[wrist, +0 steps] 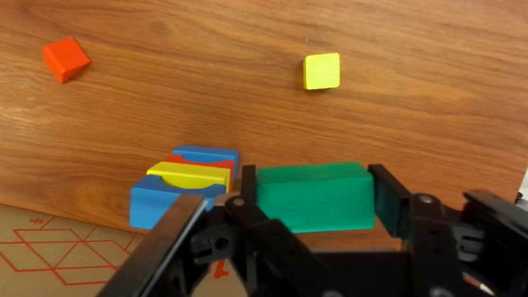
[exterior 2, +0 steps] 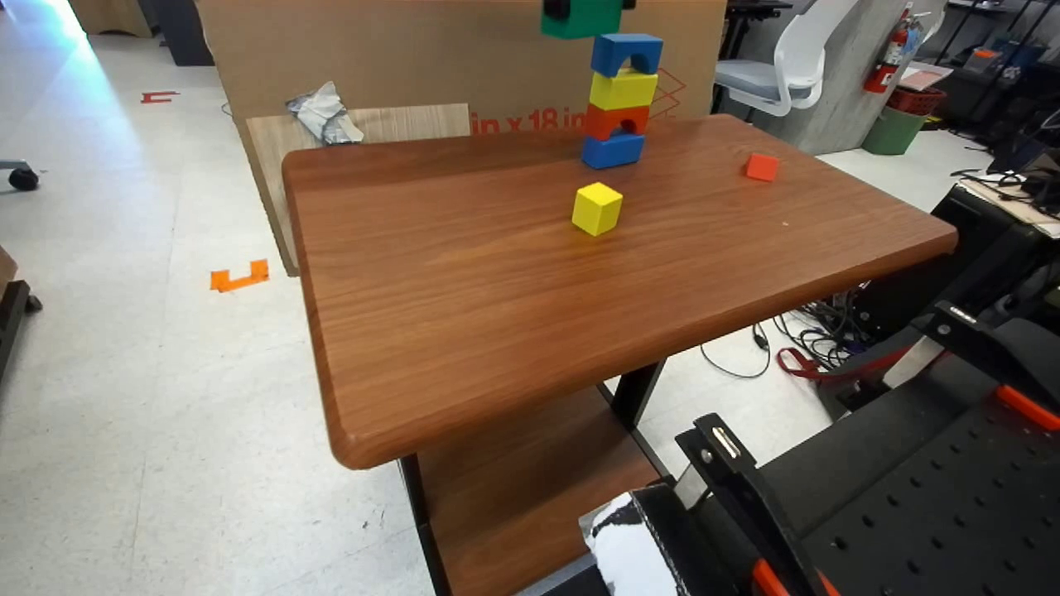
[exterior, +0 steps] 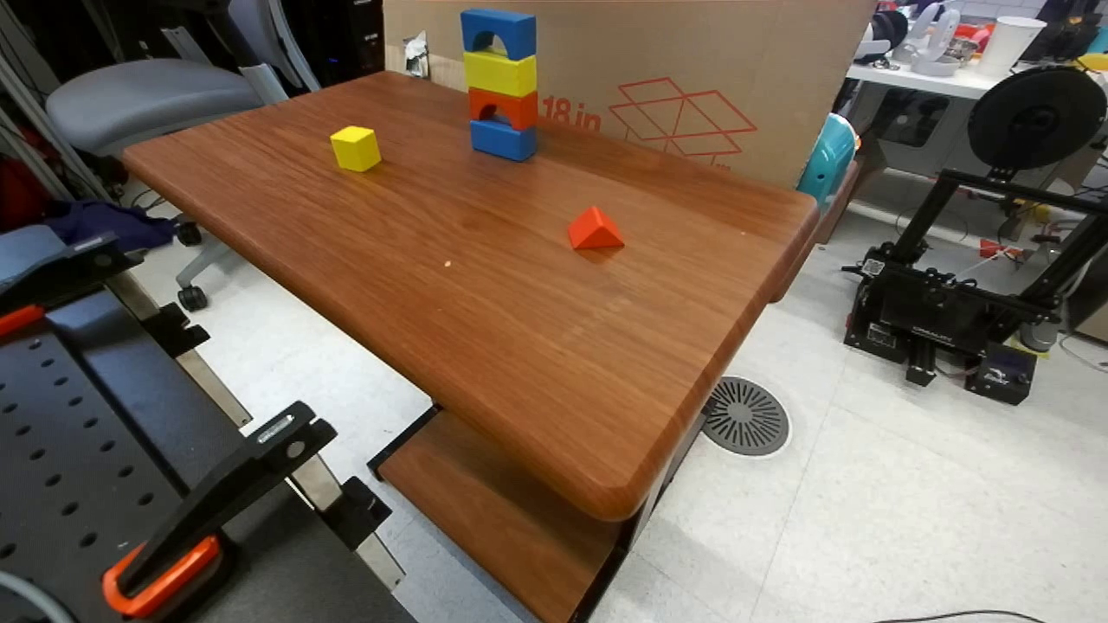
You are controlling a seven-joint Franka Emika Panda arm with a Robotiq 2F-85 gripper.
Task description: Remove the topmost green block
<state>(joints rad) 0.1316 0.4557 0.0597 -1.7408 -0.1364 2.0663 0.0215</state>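
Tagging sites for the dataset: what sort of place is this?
Probably a robotics lab or workshop: note the 3D printer standing on the floor, the fire extinguisher, and the bar clamp on a perforated black board.

An exterior view crops the green block [exterior 2: 582, 20]; in wrist view, the end effector [wrist: 314, 192] partly hides the blue arch [wrist: 153, 206].

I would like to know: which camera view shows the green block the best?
The wrist view: the green block appears large there, between the jaws, with two faces mostly visible. In an exterior view, only its lower part shows at the top edge; no further view shows it.
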